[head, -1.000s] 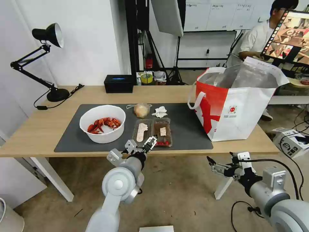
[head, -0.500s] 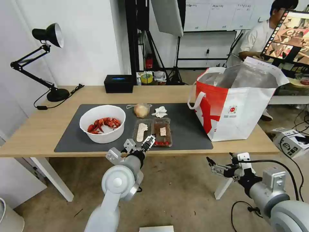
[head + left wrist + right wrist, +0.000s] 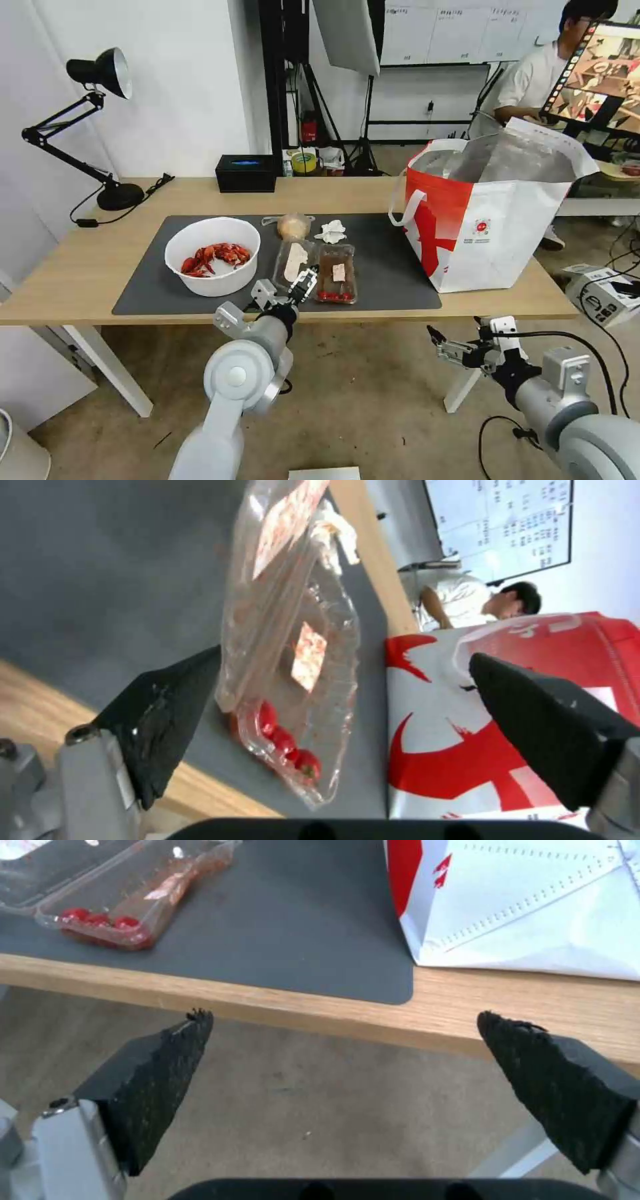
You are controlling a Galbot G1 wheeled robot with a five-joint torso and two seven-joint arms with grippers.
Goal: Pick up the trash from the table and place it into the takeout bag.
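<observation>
The clear hinged tray (image 3: 335,273) with small red tomatoes (image 3: 283,740) lies on the dark mat (image 3: 387,280). Its lid half (image 3: 293,260) is tilted up. My left gripper (image 3: 303,283) is open at the tray's near end, and one black finger (image 3: 167,720) rests against the lid (image 3: 273,580). The white bowl of crayfish shells (image 3: 212,257) sits to the left. The bun (image 3: 292,227) and tissue (image 3: 331,231) lie behind the tray. The red and white takeout bag (image 3: 493,220) stands open on the right. My right gripper (image 3: 440,337) is open in front of the table's front edge (image 3: 320,1005).
A black desk lamp (image 3: 100,73) stands at the table's back left, with a black box (image 3: 245,173) at the back middle. The bag's side (image 3: 533,905) is close to the right arm. A person sits behind the bag at a screen.
My left gripper has moved up and a little left over the mat's edge. The tray's lid half, flat before, now tilts up against its finger. The right arm has barely moved.
</observation>
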